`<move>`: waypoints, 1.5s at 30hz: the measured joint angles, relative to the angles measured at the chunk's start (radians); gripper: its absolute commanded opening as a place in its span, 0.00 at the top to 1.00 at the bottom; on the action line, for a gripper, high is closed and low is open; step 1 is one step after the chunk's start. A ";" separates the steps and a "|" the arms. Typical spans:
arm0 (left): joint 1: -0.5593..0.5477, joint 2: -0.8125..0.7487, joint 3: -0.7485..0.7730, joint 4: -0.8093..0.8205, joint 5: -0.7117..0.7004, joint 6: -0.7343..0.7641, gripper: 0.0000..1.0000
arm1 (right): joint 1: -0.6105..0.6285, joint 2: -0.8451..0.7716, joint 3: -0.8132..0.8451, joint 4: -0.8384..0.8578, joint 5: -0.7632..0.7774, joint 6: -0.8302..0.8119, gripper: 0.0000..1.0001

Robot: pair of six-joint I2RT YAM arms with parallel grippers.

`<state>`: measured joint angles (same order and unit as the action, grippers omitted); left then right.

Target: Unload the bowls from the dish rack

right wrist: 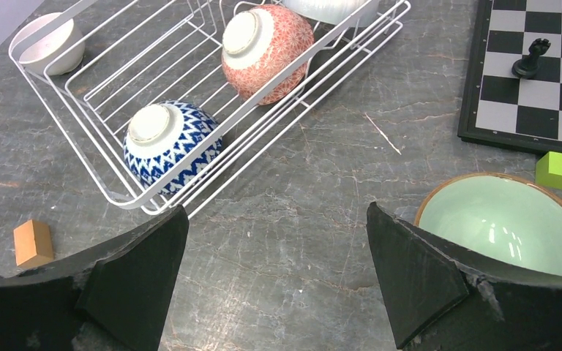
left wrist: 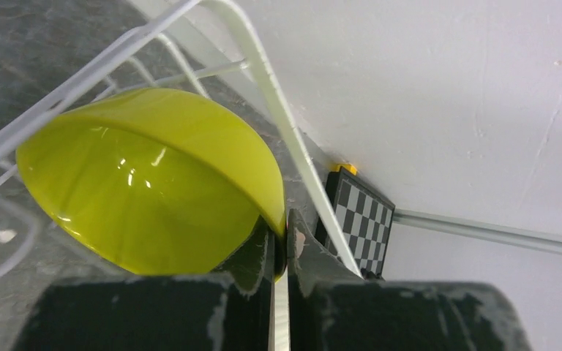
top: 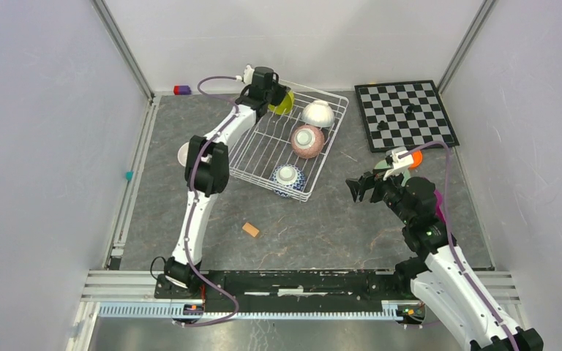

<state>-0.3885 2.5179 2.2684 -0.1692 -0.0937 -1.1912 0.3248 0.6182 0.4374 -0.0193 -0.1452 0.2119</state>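
Rack noted at mid-counter, left of the chessboard. Four bowls are contained in it. The yellow-green bowl is at the far left corner, tipped on edge against the wires. The white bowl is at the far right. The pink bowl is just nearer than that, and the blue bowl is at the near right corner (these last three are foot-up).

Left fingers are closed on the yellow-green bowl's rim, one inside and one outside, with only a thin slit left between them. Whether the bowl is lifted clear of the wires cannot be told.

Right fingers are spread wide with nothing gripped, and are held over bare counter near the rack's near right corner. A pale green bowl is seen upright just beside the right-hand finger. A second white bowl is set upright on the counter outside the rack's left side. An orange block lies nearer, apart from the rack.
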 measured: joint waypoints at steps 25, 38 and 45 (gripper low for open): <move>0.005 -0.943 -0.785 -0.077 -0.026 0.110 0.98 | 0.000 -0.179 0.002 -0.085 0.014 0.008 0.02; 0.177 -1.368 -1.017 -0.528 -0.377 0.139 0.98 | 0.000 -0.348 0.002 -0.196 0.027 0.005 0.02; 0.304 -1.271 -1.057 -0.623 -0.344 0.182 0.98 | 0.000 -0.395 0.001 -0.233 0.031 0.007 0.02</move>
<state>-0.0841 1.2472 1.2118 -0.7925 -0.4377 -1.0096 0.3248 0.2234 0.4385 -0.2520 -0.1139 0.2192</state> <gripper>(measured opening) 0.065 0.982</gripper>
